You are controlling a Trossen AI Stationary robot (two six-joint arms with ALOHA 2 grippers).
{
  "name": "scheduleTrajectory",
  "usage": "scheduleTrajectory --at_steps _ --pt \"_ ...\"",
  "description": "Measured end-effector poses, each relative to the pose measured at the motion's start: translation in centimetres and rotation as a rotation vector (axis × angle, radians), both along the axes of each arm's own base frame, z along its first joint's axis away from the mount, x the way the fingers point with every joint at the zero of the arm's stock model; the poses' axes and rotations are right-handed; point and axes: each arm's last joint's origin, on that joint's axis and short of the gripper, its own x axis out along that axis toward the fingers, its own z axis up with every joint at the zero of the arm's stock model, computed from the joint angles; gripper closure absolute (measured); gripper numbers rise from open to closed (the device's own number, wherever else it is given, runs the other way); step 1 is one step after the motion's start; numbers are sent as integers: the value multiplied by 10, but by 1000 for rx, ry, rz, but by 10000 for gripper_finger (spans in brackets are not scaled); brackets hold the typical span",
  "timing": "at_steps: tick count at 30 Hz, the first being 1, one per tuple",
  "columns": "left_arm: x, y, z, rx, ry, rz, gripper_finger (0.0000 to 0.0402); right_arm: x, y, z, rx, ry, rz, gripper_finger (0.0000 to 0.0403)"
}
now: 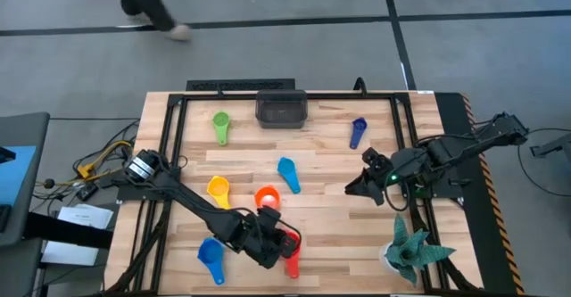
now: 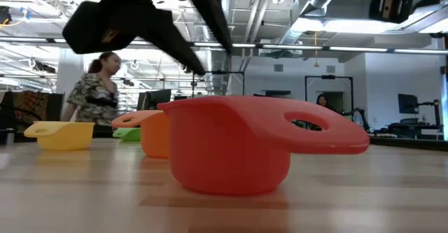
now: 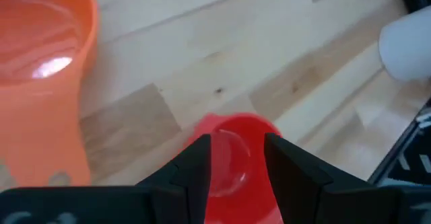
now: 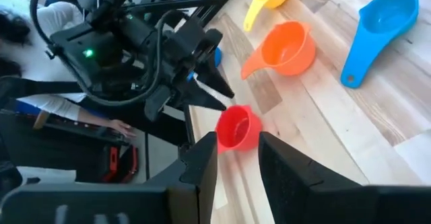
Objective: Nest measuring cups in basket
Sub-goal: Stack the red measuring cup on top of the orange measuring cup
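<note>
Red cup beneath left gripper, jaws apart — orange cup close; right jaws apart.

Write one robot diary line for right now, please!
left gripper: open, over small red plastic measuring cup | right gripper: open, waiting | dark grey rectangular basket: no cups inside

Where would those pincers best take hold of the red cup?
Probably by the bowl's rim, from above: the red cup stands upright, mouth open, so one side of the left gripper can slip inside. Its flat handle sticks out at rim height.
</note>
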Motion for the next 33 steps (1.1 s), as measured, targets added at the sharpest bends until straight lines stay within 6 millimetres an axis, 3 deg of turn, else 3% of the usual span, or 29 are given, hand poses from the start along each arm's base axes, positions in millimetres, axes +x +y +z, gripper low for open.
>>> scheduleTrajectory --at_steps 17,29,33 --pt "6 -2 -30 -41 124 -47 276 2 -6 1 -6 -8 -34 265" --pt "7 0 -29 -55 148 -87 276 3 -6 1 -3 -10 -35 268" --pt "9 -1 -17 -39 174 -115 276 3 -6 1 -3 -9 -34 264"
